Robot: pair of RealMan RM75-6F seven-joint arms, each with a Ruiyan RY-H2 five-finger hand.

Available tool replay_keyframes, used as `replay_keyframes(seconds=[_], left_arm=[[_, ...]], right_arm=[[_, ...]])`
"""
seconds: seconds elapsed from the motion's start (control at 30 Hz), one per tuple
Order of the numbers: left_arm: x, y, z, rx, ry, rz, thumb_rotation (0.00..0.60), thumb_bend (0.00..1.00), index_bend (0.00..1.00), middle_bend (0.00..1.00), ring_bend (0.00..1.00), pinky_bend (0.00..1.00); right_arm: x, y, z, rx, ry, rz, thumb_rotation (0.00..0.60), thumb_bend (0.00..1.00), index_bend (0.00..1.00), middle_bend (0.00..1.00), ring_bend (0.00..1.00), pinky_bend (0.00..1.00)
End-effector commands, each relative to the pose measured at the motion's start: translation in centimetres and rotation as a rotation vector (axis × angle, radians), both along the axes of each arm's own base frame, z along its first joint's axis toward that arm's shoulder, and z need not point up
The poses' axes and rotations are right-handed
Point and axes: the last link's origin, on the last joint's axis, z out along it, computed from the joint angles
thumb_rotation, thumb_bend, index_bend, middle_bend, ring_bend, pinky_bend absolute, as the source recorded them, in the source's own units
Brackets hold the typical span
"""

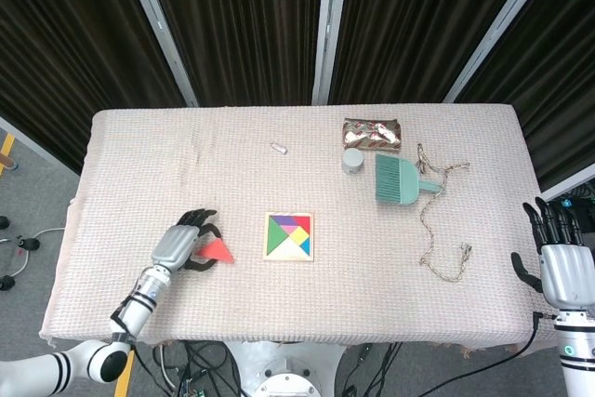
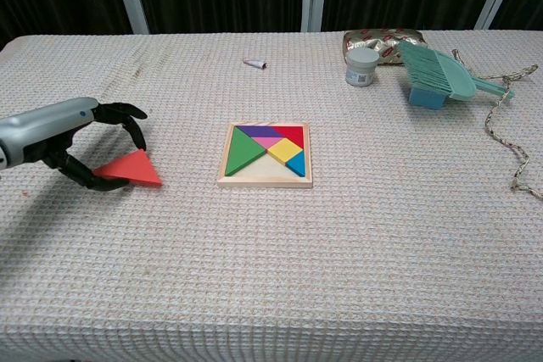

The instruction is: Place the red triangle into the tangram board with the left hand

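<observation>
Now my left robot hand pinches the red triangle, tilted off the tabletop, left of the tangram board; my right robot hand hangs spread, holding nothing.

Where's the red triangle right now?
The red triangle is in the left hand, pinched at the table's left side, left of the tangram board in both views and not yet in it.

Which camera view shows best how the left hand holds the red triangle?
The chest view: the left hand shows from the side, its fingers arched over the triangle. In the head view the hand covers part of the smaller-looking triangle.
</observation>
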Motion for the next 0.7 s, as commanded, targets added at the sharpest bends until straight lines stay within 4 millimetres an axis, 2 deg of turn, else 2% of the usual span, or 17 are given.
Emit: replay_keyframes(seconds=[0.03,0.33,0.7], left_arm=[[0.6,0.2,0.0,0.008,0.001,0.0,0.6,0.26,0.41,0.09,0.0,0.0],[4.0,0.5,-0.6,0.027,-0.031,0.015,0.6,0.27,0.43,0.1,0.0,0.0],[9.0,-0.8,-2.7,0.03,-0.03,0.055,0.6,0.28,0.45,0.11,0.0,0.0]], right_arm=[[0.1,0.0,0.1,-0.005,-0.003,0.003,0.6,0.28,0.0,0.0,0.0,0.0],[0.2,0.2,0.7,-0.028,-0.022,0.02,0.6,0.28,0.0,0.0,0.0,0.0],[-0.2,0.5,1.5,-0.054,-0.045,0.027,0.6,0.28,0.0,0.0,0.0,0.0]])
